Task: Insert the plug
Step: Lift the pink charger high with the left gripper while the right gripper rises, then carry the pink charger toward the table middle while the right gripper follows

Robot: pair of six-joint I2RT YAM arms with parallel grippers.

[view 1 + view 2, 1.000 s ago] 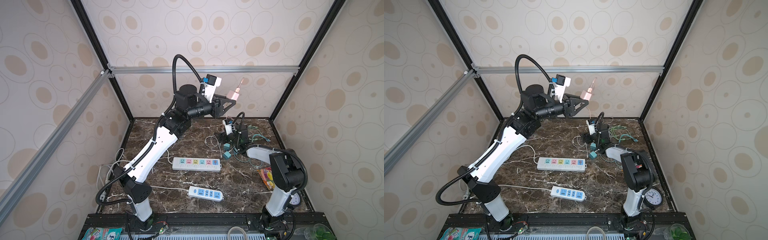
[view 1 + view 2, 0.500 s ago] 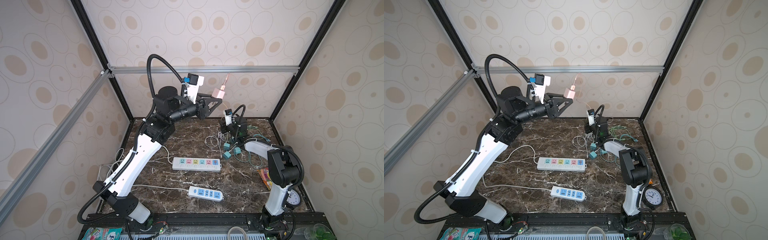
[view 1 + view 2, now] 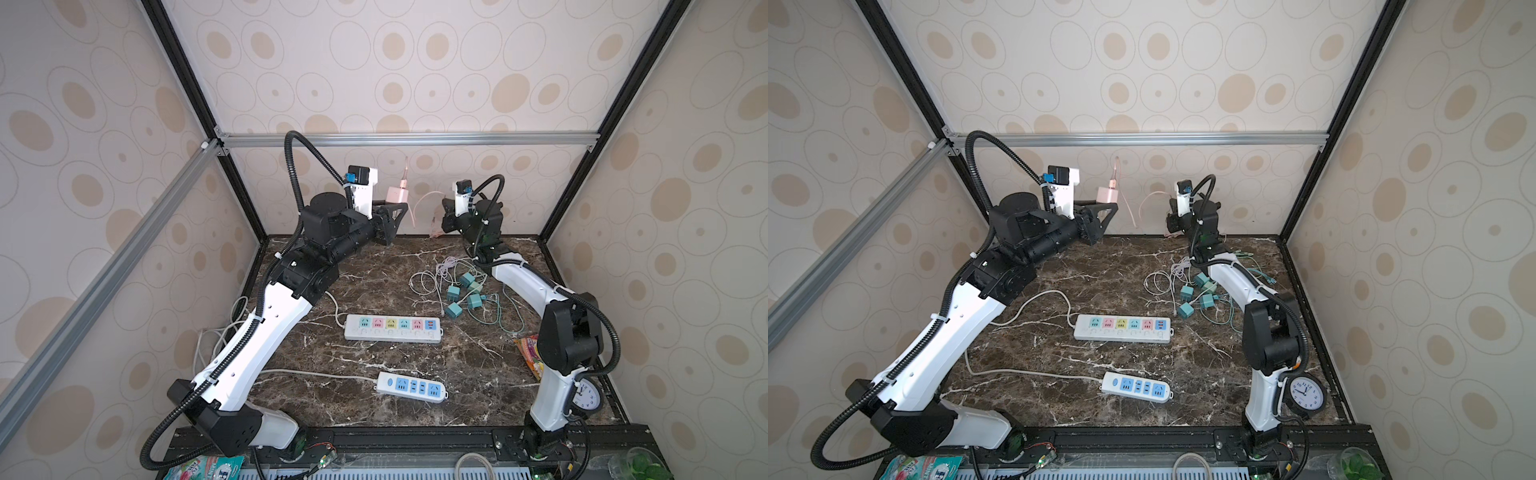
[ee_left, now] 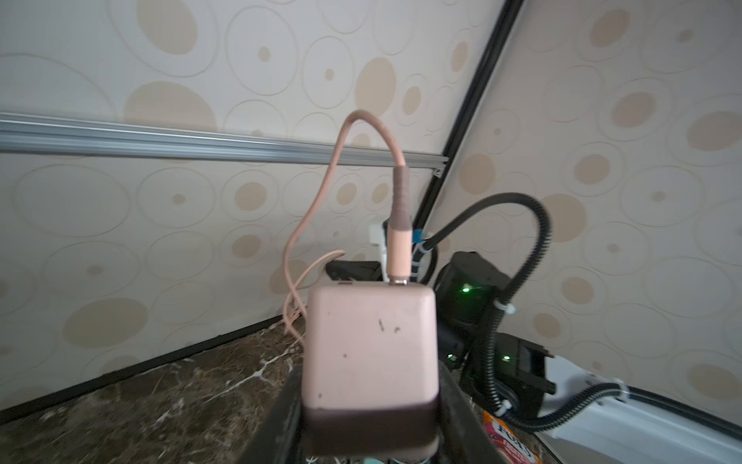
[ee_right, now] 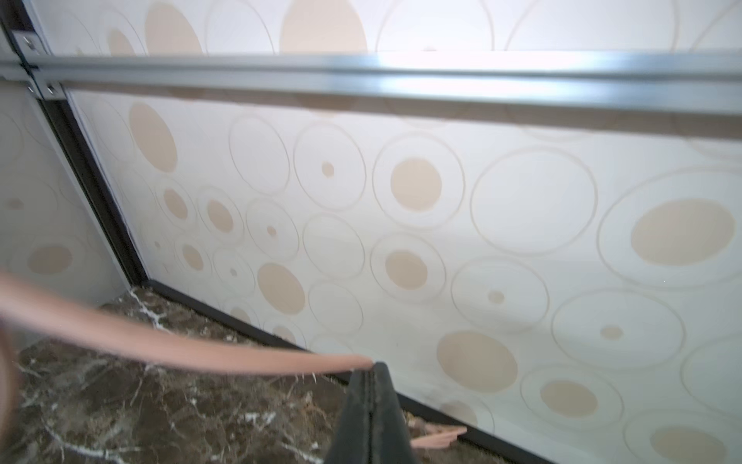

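So the left gripper point(image 3: 395, 205) is clamped round the one pink plug point(image 3: 397, 194), up in the air by the back wall; right gripper point(image 5: 367, 381) is pinched shut on its pink cable point(image 5: 200, 345). Below: one colourful strip point(image 3: 392, 328), one blue strip point(image 3: 411, 386), five teal plugs point(image 3: 453, 309), dark marble tabletop point(image 3: 374, 266), circle-patterned walls point(image 3: 415, 62).

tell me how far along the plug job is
Done: the left gripper holds the pink charger up in the air. In hand: the right gripper is shut on its cable. Left: plugging it into the power strip, whose sockets are empty.
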